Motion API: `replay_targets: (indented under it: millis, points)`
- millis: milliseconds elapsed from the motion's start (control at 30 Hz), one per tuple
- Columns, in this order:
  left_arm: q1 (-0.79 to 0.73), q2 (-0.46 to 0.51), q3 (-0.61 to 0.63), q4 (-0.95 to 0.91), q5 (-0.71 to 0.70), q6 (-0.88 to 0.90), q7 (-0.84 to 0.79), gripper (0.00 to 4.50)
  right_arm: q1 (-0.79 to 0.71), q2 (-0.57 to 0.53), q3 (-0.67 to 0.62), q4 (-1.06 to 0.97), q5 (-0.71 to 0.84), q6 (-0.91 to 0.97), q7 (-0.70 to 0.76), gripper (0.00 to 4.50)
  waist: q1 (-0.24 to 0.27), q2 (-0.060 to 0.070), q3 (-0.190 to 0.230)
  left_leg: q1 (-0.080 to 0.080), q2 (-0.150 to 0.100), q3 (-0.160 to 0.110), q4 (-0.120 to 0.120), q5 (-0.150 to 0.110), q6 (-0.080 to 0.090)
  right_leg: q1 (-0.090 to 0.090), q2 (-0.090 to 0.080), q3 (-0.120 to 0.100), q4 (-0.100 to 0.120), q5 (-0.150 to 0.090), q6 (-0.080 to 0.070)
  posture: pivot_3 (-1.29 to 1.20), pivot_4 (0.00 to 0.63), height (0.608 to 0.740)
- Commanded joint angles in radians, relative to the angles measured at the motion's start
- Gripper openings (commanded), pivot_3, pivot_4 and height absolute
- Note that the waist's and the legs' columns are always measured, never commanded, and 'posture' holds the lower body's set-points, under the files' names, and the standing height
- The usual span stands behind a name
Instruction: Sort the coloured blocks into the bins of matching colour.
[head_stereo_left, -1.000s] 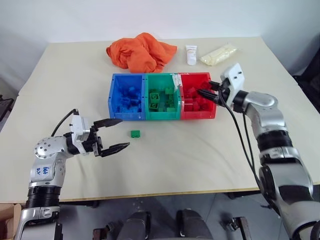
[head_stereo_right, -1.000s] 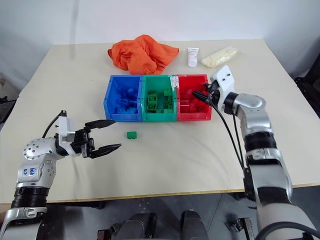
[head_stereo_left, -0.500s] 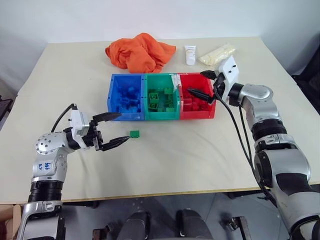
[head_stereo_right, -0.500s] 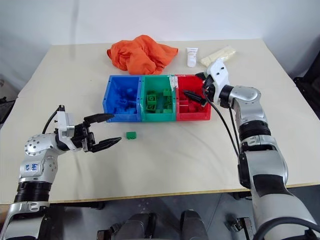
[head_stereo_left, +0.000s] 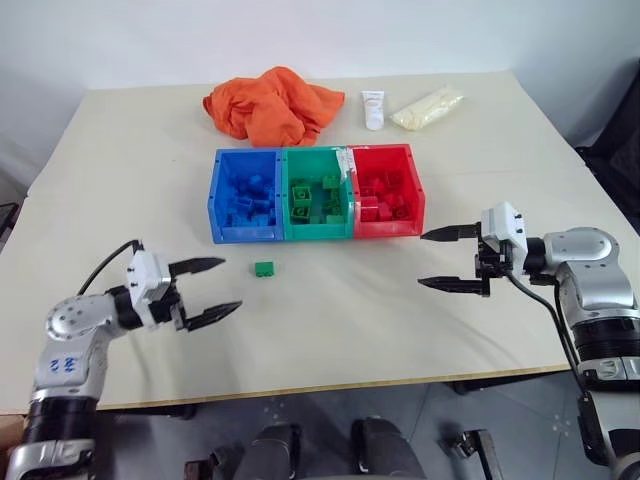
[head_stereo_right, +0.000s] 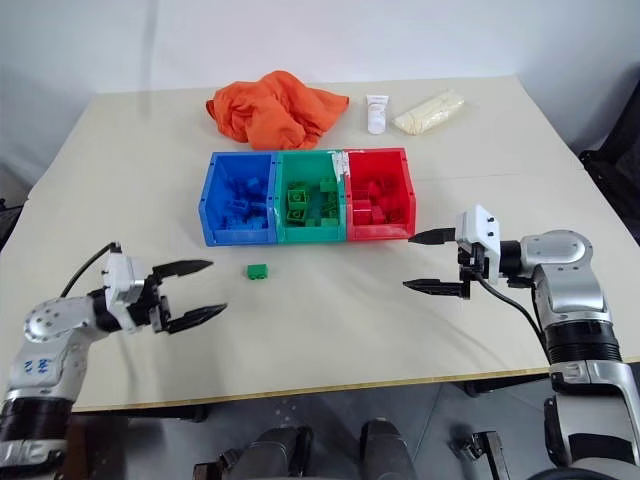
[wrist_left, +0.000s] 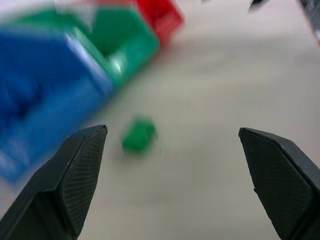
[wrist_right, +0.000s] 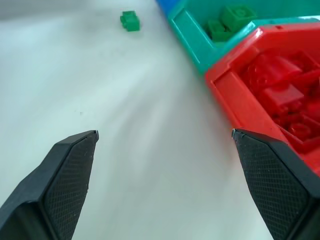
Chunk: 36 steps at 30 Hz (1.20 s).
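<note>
Green block (head_stereo_left: 264, 268) alone on the worktop (head_stereo_left: 330, 320), and both of your claws are empty and spread wide.

Your left claw (head_stereo_left: 205, 290) hangs low beside that last stray block, a little nearer you than it, black fingers gaping; your right claw (head_stereo_left: 446, 258) floats off the front corner of the red bin (head_stereo_left: 385, 190), just as wide, nothing between its fingers. The blue bin (head_stereo_left: 245, 195), green bin (head_stereo_left: 317, 195) and red one sit joined in a row, each holding blocks of its own colour, and the stray lies just in front of the blue-green seam. Watch it: come in flat and a fingertip could nudge that little brick away. Carry it short and it lands in blue.
</note>
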Motion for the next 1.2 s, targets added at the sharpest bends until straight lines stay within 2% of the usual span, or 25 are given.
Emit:
replay_targets:
  millis: [33, 233, 467, 567, 700, 900, 1200]
  points:
    - [0.12, 0.045, 0.122, -0.155, -0.055, 0.066, 0.038, 4.5, -0.012, -0.021, -0.025, -0.027, 0.03, 0.012, 0.021, 4.47, 0.007, 0.0, 0.0, 0.0, 0.0, 0.0, 0.0, 0.0, 0.0, 0.0, 0.0, 0.001, 0.0, 0.0, 0.0, 0.0, 0.15, 0.74]
    - [0.34, 0.089, 0.327, -0.286, -0.072, 0.141, 0.075, 4.5, -0.007, -0.02, -0.026, -0.033, 0.042, 0.028, 0.02, 4.47, 0.026, 0.001, 0.0, 0.0, -0.001, 0.0, 0.0, -0.001, 0.001, 0.001, -0.001, 0.001, -0.006, 0.0, 0.0, 0.0, 0.15, 0.74]
    - [0.377, 0.081, 0.388, -0.32, -0.092, 0.155, 0.075, 4.5, -0.017, -0.005, -0.016, -0.029, 0.044, 0.031, 0.012, 4.47, 0.042, 0.001, 0.0, 0.0, -0.001, 0.0, 0.001, -0.001, 0.001, 0.002, -0.002, 0.001, -0.007, 0.0, -0.001, 0.0, 0.15, 0.74]
    - [0.321, 0.069, 0.318, -0.331, -0.084, 0.162, 0.1, 4.5, -0.012, -0.006, -0.018, -0.049, 0.048, 0.043, 0.009, 4.47, 0.042, 0.001, 0.0, 0.0, -0.001, 0.0, 0.001, -0.001, 0.001, 0.002, -0.002, 0.001, -0.007, 0.0, -0.001, 0.0, 0.15, 0.74]
    - [0.184, 0.026, 0.147, -0.3, -0.032, 0.144, 0.122, 4.5, 0.015, -0.017, -0.034, -0.092, 0.059, 0.062, -0.007, 4.47, 0.044, 0.001, 0.0, 0.0, -0.002, 0.0, 0.001, -0.001, 0.001, 0.002, -0.002, 0.001, -0.006, 0.0, 0.0, 0.0, 0.15, 0.74]
    - [-0.073, -0.06, -0.092, -0.123, 0.113, 0.13, 0.188, 4.5, 0.089, -0.026, -0.074, -0.202, 0.086, 0.11, -0.077, 4.47, 0.043, 0.001, 0.0, 0.0, -0.001, 0.0, 0.001, -0.001, 0.001, 0.001, -0.001, -0.001, -0.005, 0.0, 0.0, 0.0, 0.15, 0.74]
    - [-0.302, -0.142, -0.222, 0.167, 0.217, 0.069, 0.198, 4.5, 0.232, -0.046, -0.142, -0.353, 0.123, 0.17, -0.169, 4.47, 0.043, 0.001, 0.0, 0.0, -0.001, 0.0, 0.002, -0.001, 0.001, 0.001, -0.001, -0.002, -0.001, 0.0, 0.0, 0.0, 0.15, 0.74]
